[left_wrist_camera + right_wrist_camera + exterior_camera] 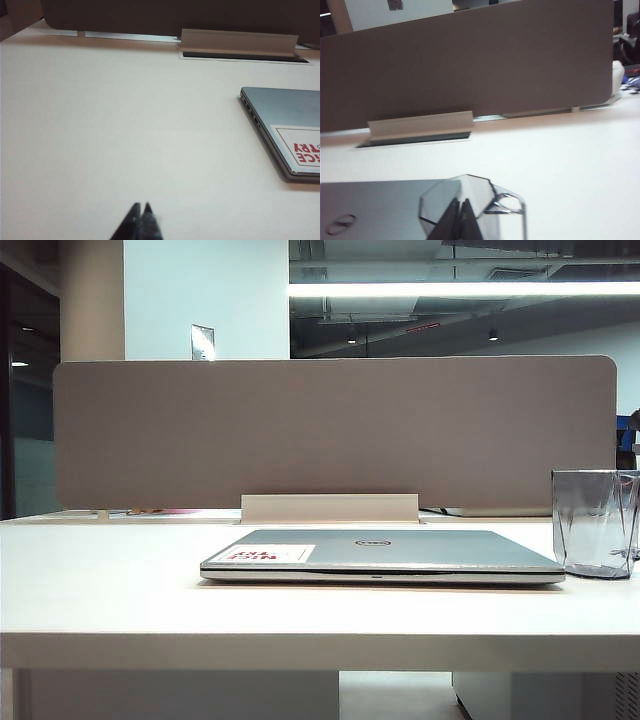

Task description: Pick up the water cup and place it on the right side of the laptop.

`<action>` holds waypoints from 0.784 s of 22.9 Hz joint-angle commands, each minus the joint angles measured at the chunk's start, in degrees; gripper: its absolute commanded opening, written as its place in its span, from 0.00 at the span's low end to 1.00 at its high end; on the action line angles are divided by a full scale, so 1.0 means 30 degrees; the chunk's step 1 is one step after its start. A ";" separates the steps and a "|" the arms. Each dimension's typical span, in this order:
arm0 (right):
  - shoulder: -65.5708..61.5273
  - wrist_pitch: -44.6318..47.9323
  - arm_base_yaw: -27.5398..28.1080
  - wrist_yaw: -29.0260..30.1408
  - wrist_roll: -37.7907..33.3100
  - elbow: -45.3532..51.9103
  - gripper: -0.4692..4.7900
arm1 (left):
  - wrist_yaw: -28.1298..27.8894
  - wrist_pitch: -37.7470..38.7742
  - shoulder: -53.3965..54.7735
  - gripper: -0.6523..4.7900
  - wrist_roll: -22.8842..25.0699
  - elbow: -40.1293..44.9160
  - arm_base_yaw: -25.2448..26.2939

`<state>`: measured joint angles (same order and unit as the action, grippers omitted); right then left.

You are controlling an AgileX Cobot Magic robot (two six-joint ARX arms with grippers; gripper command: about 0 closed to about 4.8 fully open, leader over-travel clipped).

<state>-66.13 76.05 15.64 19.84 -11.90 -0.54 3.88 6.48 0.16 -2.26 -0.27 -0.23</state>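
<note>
The water cup [595, 522], a clear faceted mug, stands upright on the white table just right of the laptop [380, 552], which lies closed with a white sticker on its lid. Neither gripper shows in the exterior view. In the right wrist view my right gripper [460, 201] is shut with nothing between its tips. The water cup [470, 186] stands just beyond them, its handle turned away from the laptop [375, 205]. In the left wrist view my left gripper [141, 206] is shut and empty above bare table, with the laptop [290, 125] well off to one side.
A brown divider panel [330, 430] runs along the back of the table [100, 580]. A raised cable-slot cover [330, 507] sits behind the laptop. The cup stands close to the exterior view's right border.
</note>
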 commanded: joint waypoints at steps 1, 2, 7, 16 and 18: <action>0.0780 0.0678 -0.0219 0.1020 -0.1129 -0.0058 0.07 | 0.0073 -0.0160 0.0022 0.11 -0.0029 -0.0058 -0.0022; 0.0882 0.1260 -0.0219 0.1705 -0.1137 -0.0058 0.07 | 0.0066 -0.0160 0.0022 0.11 -0.0029 -0.0058 -0.0022; 0.1443 0.1581 -0.0211 0.3242 -0.1188 -0.0117 0.07 | 0.0066 -0.0160 0.0022 0.11 -0.0029 -0.0058 -0.0022; 0.2251 0.1559 -0.0168 0.3286 -0.0495 -0.0124 0.07 | 0.0066 -0.0160 0.0022 0.11 -0.0029 -0.0058 -0.0022; 0.2244 0.1253 -0.0146 0.2703 -0.0896 -0.0124 0.07 | 0.0073 -0.0160 0.0022 0.11 -0.0029 -0.0058 -0.0022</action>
<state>-59.46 79.07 15.22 28.86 -13.78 -0.58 3.88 6.46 0.16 -2.26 -0.27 -0.23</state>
